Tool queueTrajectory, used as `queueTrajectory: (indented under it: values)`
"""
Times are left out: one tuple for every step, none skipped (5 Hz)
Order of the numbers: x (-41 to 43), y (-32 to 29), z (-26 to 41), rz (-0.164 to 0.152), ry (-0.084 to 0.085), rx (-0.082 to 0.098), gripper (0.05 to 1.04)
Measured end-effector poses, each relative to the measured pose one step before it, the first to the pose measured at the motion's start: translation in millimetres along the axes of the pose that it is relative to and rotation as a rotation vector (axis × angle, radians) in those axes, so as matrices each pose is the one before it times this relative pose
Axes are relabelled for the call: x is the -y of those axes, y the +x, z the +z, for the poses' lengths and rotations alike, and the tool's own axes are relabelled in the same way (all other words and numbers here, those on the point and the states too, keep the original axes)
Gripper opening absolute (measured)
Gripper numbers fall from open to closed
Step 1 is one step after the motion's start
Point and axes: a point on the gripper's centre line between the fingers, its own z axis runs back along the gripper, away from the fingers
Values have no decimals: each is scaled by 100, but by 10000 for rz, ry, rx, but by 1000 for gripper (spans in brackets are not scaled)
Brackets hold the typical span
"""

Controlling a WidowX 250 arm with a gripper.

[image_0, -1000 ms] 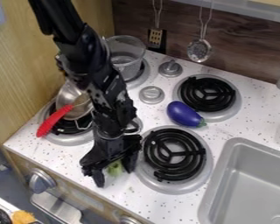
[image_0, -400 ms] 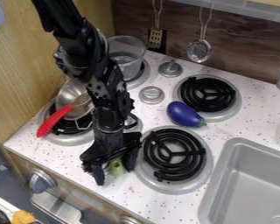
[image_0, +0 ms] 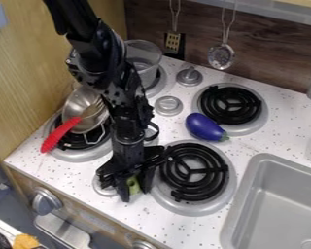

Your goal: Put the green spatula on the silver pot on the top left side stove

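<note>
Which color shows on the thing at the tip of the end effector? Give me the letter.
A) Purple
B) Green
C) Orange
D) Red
B: a green object shows at the tip of the end effector, just left of the black coil burner in the view.

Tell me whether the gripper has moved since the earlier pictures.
Yes. The gripper has shifted a little to the right in the view, towards the front burner nearest the sink.
</note>
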Motion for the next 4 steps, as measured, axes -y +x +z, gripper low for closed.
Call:
queueTrajectory:
  values:
    - [290, -227, -36, -186, -2, -10, 483]
    - [371, -376, 126, -744, 109, 202, 482]
    - [295, -518, 395, -452, 214, 185, 473]
    - [3489, -477, 3406, -1609, -808, 849, 430]
